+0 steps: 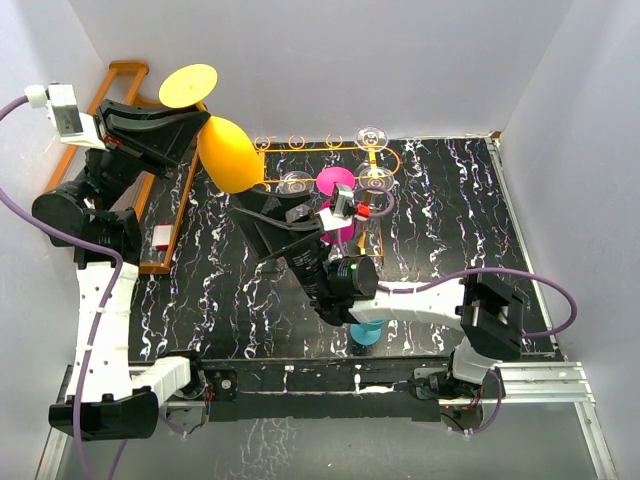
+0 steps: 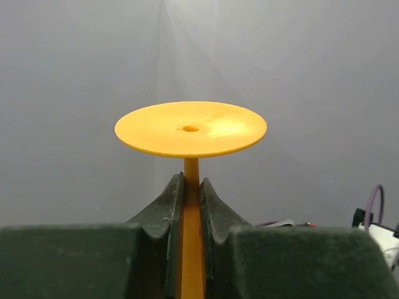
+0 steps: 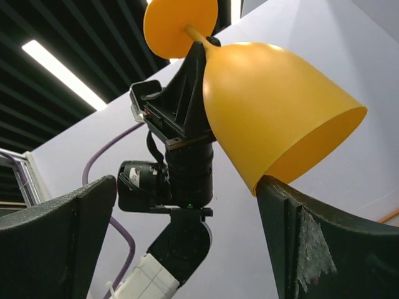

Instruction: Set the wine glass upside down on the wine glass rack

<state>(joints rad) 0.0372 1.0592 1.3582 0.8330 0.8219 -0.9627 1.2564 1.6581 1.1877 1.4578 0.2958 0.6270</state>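
Observation:
My left gripper (image 1: 200, 118) is shut on the stem of a yellow-orange wine glass (image 1: 230, 155) and holds it in the air, tilted, foot up and bowl mouth down-right. In the left wrist view the jaws (image 2: 191, 182) pinch the stem (image 2: 191, 249) below the round foot (image 2: 191, 128). My right gripper (image 1: 252, 200) is open just under the bowl. In the right wrist view the bowl (image 3: 274, 99) sits above the open gripper (image 3: 187, 212), its rim touching the right finger (image 3: 312, 237). The orange-gold wire wine glass rack (image 1: 315, 150) stands right of the bowl.
The wire rack carries a pink glass (image 1: 335, 182) and clear glasses (image 1: 372, 137), (image 1: 293, 183). A brown wooden rack (image 1: 125, 75) lies along the left wall behind the left arm. A blue cup (image 1: 366, 333) stands near the front edge under the right arm.

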